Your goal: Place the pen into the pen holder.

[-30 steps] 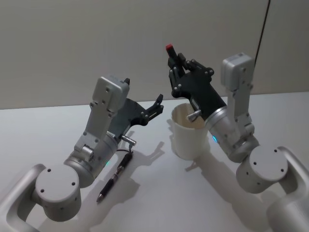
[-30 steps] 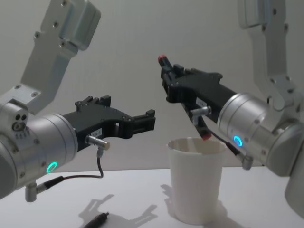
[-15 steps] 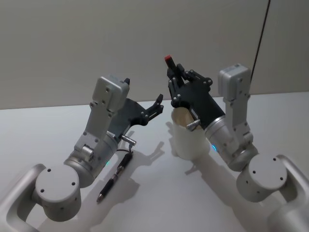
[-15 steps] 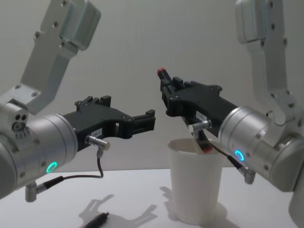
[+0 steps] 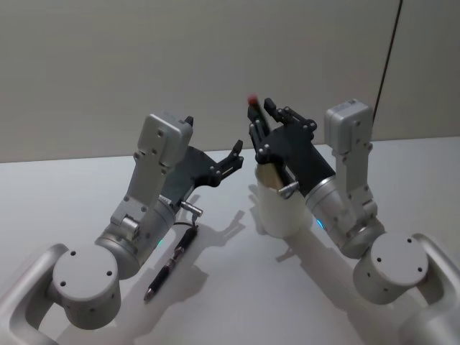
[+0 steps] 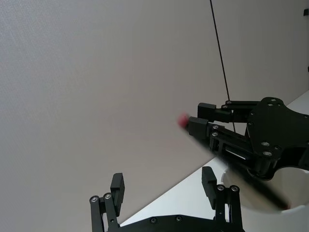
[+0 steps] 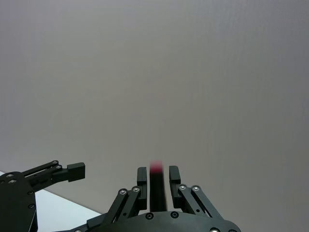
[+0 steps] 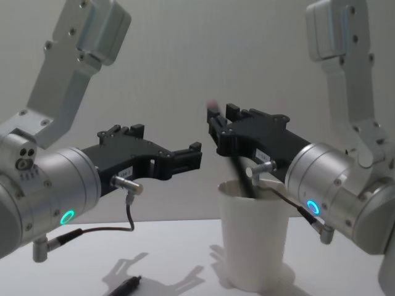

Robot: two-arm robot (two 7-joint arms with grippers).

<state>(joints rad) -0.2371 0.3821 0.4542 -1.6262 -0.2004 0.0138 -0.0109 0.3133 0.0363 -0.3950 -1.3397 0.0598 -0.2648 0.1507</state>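
Observation:
The pen holder, a plain white paper cup [image 5: 280, 212] [image 8: 253, 246], stands upright on the table. My right gripper [image 5: 260, 111] [image 8: 221, 114] [image 7: 157, 171] [image 6: 200, 116] hovers just above its rim, open. A dark pen with a red end [image 8: 237, 169] [image 7: 155, 181] [image 6: 231, 164] shows blurred between the parted fingers, its lower end inside the cup's mouth. Left of the cup and apart from it, my left gripper [image 5: 233, 154] [image 8: 194, 157] [image 6: 161, 181] hangs open in the air with nothing in it.
A second dark pen [image 5: 169, 262] [image 8: 126, 285] lies on the white table [image 5: 65, 194] under my left arm, its tip toward the front. A plain grey wall stands behind. A thin black cable [image 5: 388, 50] hangs at the back right.
My right gripper has sunk slightly toward the cup and its fingers have parted. The pen, held steady before, is now blurred and sliding down into the cup. The left arm has not moved.

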